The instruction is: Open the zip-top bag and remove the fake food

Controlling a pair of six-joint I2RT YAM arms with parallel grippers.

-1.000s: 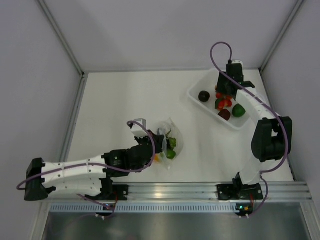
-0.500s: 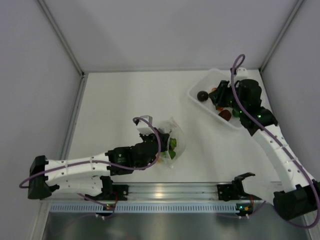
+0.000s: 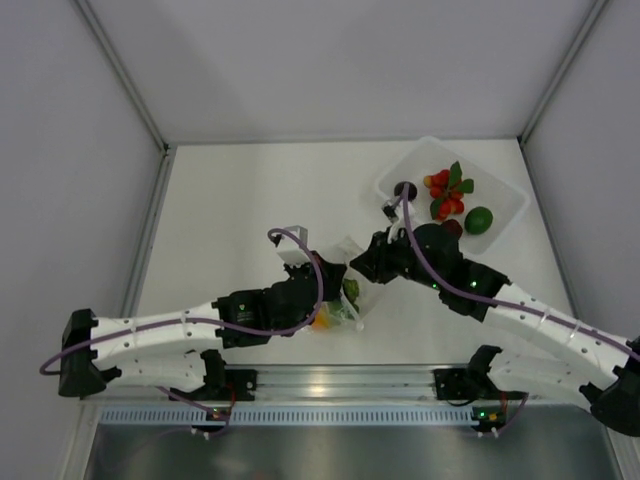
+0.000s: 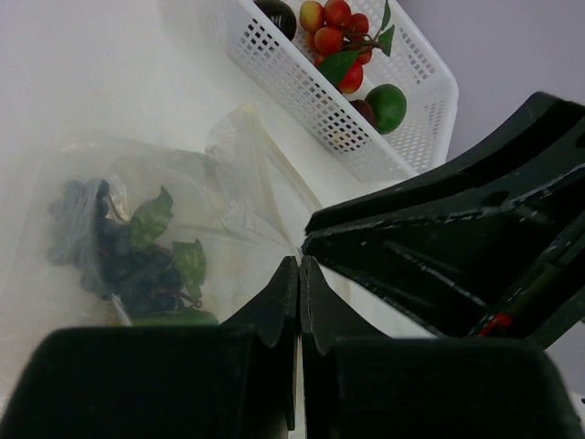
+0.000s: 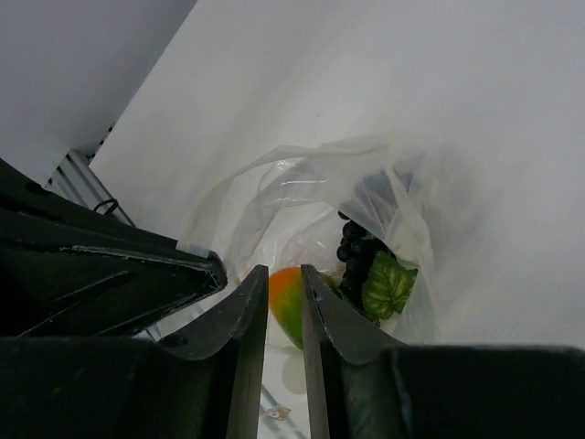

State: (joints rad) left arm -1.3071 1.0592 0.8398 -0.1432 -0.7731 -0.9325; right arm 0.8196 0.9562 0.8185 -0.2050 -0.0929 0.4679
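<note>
Treat the zip-top bag (image 3: pixel 352 292) as limp, crinkly, slick film, nearly weightless. Find it on the bench (image 3: pixel 240 200) between the 2 arms, well apart from the basket (image 3: pixel 505 210). Take hold at the rim strips, never mid-panel.

Note the left gripper (image 4: pixel 300 265), fingers pressed together, seemingly pinching 1 rim. Note the right gripper (image 5: pixel 284 274) at the mouth, fingers nearly together; cannot tell about any film caught there.

Expect light, hard, roll-prone fake food (image 5: pixel 384 285).

Count 1 bag; inside, 1 orange-yellow piece (image 5: pixel 285 302) and 1 dark cluster (image 4: pixel 114 251) with 2 leaves; 4 pieces in the basket.
</note>
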